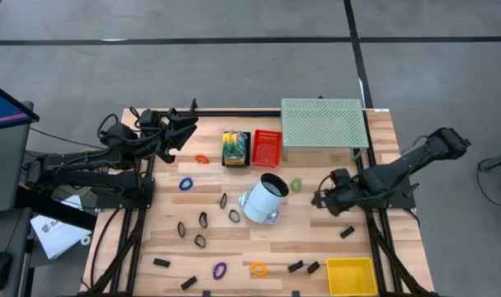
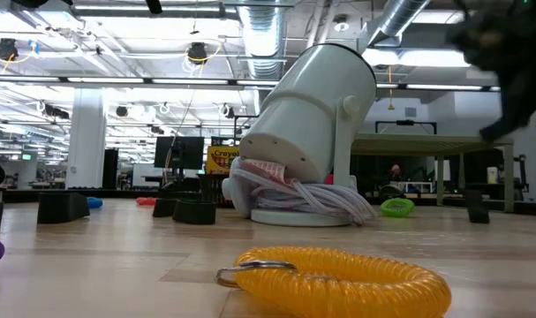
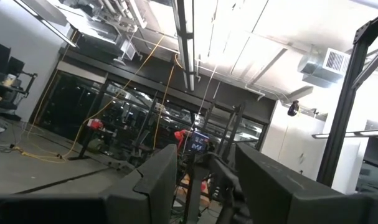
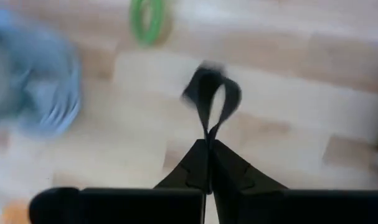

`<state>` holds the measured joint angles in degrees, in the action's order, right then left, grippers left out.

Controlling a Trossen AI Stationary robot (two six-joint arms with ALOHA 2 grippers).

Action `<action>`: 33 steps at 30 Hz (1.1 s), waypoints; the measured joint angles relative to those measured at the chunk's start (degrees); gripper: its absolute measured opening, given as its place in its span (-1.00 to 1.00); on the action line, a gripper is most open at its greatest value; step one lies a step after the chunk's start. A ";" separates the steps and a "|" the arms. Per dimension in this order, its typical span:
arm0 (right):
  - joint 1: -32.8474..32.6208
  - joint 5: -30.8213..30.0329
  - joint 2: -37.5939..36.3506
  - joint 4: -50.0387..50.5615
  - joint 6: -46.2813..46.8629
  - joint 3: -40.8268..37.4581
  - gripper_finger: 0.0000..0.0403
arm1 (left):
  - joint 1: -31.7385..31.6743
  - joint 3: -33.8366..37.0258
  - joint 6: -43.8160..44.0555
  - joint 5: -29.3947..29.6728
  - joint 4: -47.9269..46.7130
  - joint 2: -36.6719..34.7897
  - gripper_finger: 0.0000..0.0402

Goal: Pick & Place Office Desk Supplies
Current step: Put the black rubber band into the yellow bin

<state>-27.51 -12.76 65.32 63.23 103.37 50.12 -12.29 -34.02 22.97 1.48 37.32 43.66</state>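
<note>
Black steel loop, pinched by its very edge: that is all the right gripper (image 4: 208, 146) has of the binder clip (image 4: 210, 99), its jaws closed together on the tip of the wire handle while the clip dangles ahead of them above the wooden table (image 1: 233, 247). So thin a hold looks easy to lose; a quick swing or a knock could twist the handle out and drop the clip.

Going from the left side of the table: the left gripper (image 1: 184, 124) waits at the far left corner, lifted and pointing out into the room, its jaws apart with nothing between them. Just beside it lies an orange rubber band (image 1: 202, 158), then a blue one (image 1: 186, 184), and nearer the front several black rings and clips. A crayon box (image 1: 235, 148) and a red basket (image 1: 266, 147) stand side by side at the middle back, with a green perforated shelf (image 1: 324, 124) to their right. The tipped white cup (image 1: 264, 198) sits at the centre, close to the right gripper's left, with a green rubber band (image 1: 296, 186) between them. I judge the yellow bin (image 1: 352, 275) at the front right a likely goal; a loose black clip (image 1: 347, 233) lies on that path.
</note>
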 joint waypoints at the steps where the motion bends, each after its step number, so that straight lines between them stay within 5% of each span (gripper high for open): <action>1: -0.92 1.50 -0.20 -0.09 -1.53 1.17 -0.99 | 0.00 0.00 0.00 0.00 0.00 0.00 -0.21; 12: -15.52 17.62 0.72 -15.46 1.65 5.06 -1.00 | 0.02 0.00 0.01 -1.41 -0.09 0.00 -0.21; 23: -32.41 22.15 11.08 -26.26 22.85 5.06 -1.00 | 0.02 0.02 -0.05 -1.49 -0.57 0.02 -0.21; 33: -34.82 22.98 20.86 -24.65 23.67 5.05 -0.94 | 0.02 0.02 1.26 -1.49 -0.50 0.02 -0.21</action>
<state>-62.33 10.22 86.18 38.58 127.03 55.16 -12.27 -34.00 24.23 -0.01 36.82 43.68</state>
